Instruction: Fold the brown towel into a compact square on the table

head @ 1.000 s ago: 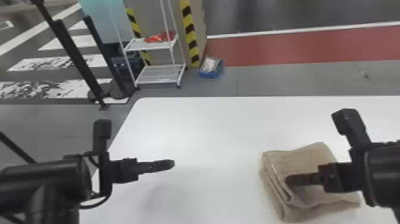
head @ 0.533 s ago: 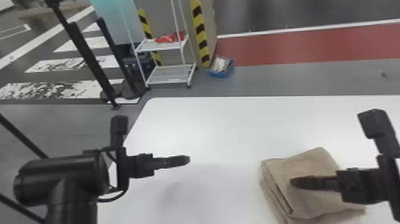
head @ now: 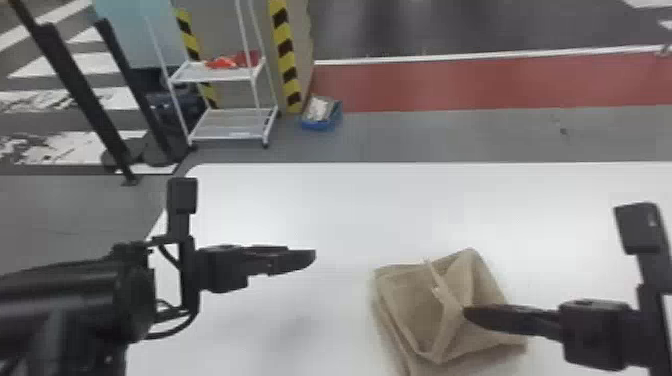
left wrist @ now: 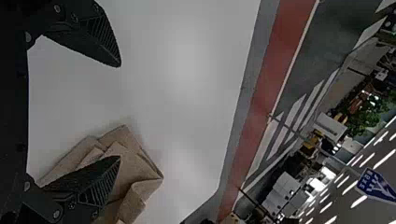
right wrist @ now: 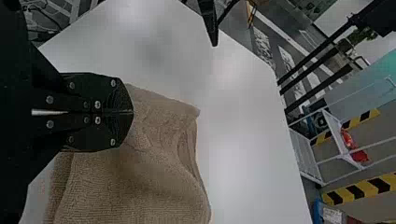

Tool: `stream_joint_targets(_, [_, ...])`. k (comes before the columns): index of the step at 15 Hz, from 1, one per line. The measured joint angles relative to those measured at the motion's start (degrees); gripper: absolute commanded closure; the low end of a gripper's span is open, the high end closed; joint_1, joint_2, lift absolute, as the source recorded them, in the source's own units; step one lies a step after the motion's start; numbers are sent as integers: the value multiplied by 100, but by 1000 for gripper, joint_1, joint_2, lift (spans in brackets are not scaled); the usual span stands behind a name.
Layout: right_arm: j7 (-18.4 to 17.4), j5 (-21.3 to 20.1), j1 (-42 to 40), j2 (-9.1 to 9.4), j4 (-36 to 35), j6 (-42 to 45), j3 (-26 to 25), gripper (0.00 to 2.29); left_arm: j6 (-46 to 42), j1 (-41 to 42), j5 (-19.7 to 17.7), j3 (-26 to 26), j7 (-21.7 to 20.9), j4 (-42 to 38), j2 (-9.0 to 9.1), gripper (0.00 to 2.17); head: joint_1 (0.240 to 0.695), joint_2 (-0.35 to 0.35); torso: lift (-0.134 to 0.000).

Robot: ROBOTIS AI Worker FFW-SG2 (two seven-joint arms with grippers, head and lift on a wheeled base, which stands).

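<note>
The right gripper is at the near right of the tabletop, its fingers pressed together on a bit of the towel. The towel lies below it, folded in layers, its top layer drawn up into a loose, peaked fold by the fingertips; other layers lie flat along its left side. Across from it, at the left of the tabletop, the left gripper hangs above the surface, well apart from the towel, its fingers spread wide with nothing between them.

Past the tabletop's far edge, a blue bin sits on the grey floor, near the foot of a yellow-and-black striped pillar. To the left of the bin stands a white cart with something red on its upper shelf. Beyond the grey floor runs a red strip edged in white.
</note>
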State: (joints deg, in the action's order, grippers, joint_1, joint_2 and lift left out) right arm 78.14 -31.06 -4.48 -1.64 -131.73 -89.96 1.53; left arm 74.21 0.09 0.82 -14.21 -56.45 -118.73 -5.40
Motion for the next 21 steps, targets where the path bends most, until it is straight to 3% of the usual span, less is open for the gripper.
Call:
stream_joint_targets(1, [0, -14, -39, 33, 132, 0, 135, 1376, -56, -15, 18, 100, 13, 36, 18, 208, 695, 113, -124])
stream_joint_targets(2, [-5, -15, -54, 99, 273, 0, 259, 478, -94, -22, 34, 147, 14, 64, 30, 208, 695, 124, -124])
stream_joint_targets(3, [-82, 48, -59, 141, 409, 0, 342, 70, -123, -25, 44, 167, 11, 84, 36, 208, 695, 135, -124])
stream_joint_targets(8, [-515, 608, -104, 164, 513, 0, 207, 53, -147, 37, 49, 14, -69, 95, 39, 208, 695, 157, -124])
stream_joint_targets(11, [-356, 599, -145, 164, 401, 0, 93, 144, -148, 79, 49, -54, -138, 38, 30, 208, 695, 158, -124])
stream_joint_targets(12, [-71, 399, -137, 164, 348, 0, 92, 191, -148, 94, 43, -72, -155, 24, 22, 208, 695, 158, -124])
stream_joint_targets(15, [-44, -164, -93, -18, 208, 0, 66, 248, -253, 103, -10, -96, -158, 41, 3, 211, 695, 115, -124])
stream_joint_targets(16, [-44, -347, -88, -120, 196, 0, 52, 414, -437, 101, -80, -85, -165, 93, 9, 215, 695, 95, -124])
stream_joint_targets(17, [-44, -486, -84, -205, 193, 0, 24, 782, -646, 88, -190, -39, -179, 178, 17, 306, 695, 71, -124])
stream_joint_targets(18, [-44, -562, -88, -261, 192, 0, -17, 1062, -814, 53, -280, 37, -184, 279, 27, 522, 695, 46, -124])
stream_joint_targets(19, [-44, -637, -110, -305, 192, 0, -53, 1575, -1019, -12, -339, 172, -169, 428, 34, 869, 695, 25, -124])
stream_joint_targets(20, [-44, -728, -145, -331, 191, 0, -60, 1926, -1236, -103, -348, 341, -164, 607, 37, 1345, 695, 2, -124])
stream_joint_targets(21, [-44, -800, -186, -340, 188, 0, -52, 1963, -1386, -201, -322, 497, -146, 777, 39, 1784, 695, -35, -124])
